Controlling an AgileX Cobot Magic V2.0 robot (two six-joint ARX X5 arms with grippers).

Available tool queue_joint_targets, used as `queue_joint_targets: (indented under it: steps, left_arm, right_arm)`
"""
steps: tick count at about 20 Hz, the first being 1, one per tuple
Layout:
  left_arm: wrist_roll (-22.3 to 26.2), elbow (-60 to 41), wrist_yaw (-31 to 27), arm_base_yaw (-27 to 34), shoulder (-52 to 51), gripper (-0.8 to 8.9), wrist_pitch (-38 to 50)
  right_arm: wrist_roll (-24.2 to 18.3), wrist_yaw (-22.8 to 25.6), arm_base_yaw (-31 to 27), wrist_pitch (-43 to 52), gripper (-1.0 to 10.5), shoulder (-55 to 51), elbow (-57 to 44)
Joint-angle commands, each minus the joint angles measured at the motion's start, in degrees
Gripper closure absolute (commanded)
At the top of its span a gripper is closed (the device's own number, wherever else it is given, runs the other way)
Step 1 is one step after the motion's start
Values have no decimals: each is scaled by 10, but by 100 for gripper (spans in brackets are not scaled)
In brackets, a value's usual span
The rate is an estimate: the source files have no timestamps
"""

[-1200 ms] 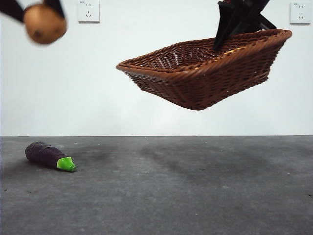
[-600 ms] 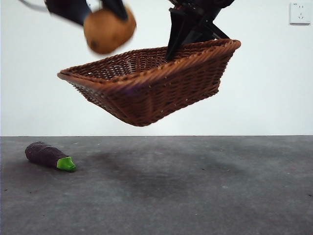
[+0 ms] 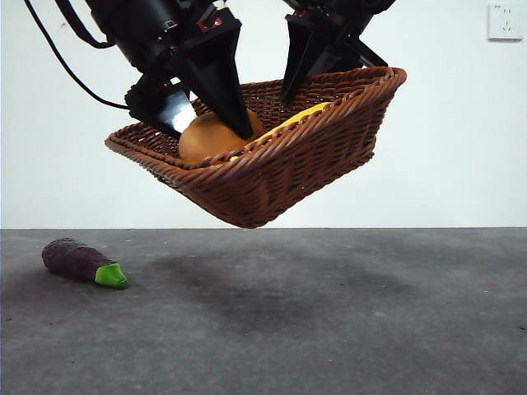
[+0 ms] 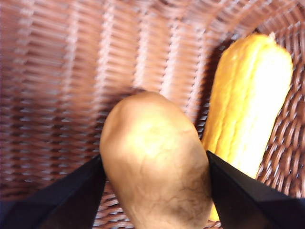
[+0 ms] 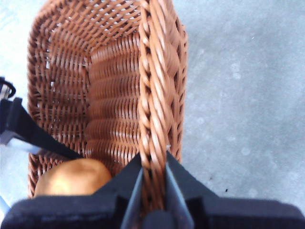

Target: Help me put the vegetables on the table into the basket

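The woven basket hangs tilted above the table. My right gripper is shut on its braided rim at the high far side. Inside the basket, my left gripper is shut on the tan potato, one jaw against each side of it. The potato is low in the basket, close to the wicker floor. A yellow corn piece lies right beside it in the basket, also visible over the rim. The purple eggplant with its green cap lies on the table at the left.
A white wall with a power socket stands behind the table. The left arm's cable loops down at the upper left. The basket's shadow falls on the table below it.
My left gripper has carried the potato down from above the rim into the basket. The basket moved to the left and the corn slid into sight. The eggplant has not moved.
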Motion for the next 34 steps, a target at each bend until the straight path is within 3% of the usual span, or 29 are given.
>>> queue_joint_targets:
  steps: [1,3,4,9,13,19,21,26,34]
  left_arm:
    - [-18,-2,3,-2,3,705,0]
    - [-32,-2,15,-4,3,459,0]
    - [-41,-2,18,-4,2,412,0]
    - [-77,-1,12,2,-24,403,2]
    - [-143,-1,5,27,-62,402,5]
    - [-255,-1,-112,99,-144,402,4]
    - [-289,-1,-123,136,-150,403,0]
    - [-360,-1,-155,201,-86,402,-3]
    - [-453,-1,-176,229,71,402,0]
  right_arm:
    - [7,-9,0,11,959,3,-1]
    - [5,-9,0,11,959,3,-1]
    - [3,-9,0,10,959,3,-1]
    - [-3,-8,0,9,959,3,-1]
    - [-6,-7,-4,11,959,3,-1]
    - [-18,-23,-68,11,959,-1,-1]
    - [-19,-39,-104,11,959,-3,-1]
    - [-40,-68,-163,12,959,-14,-1]
    - [-64,-89,-169,11,959,-14,-1]
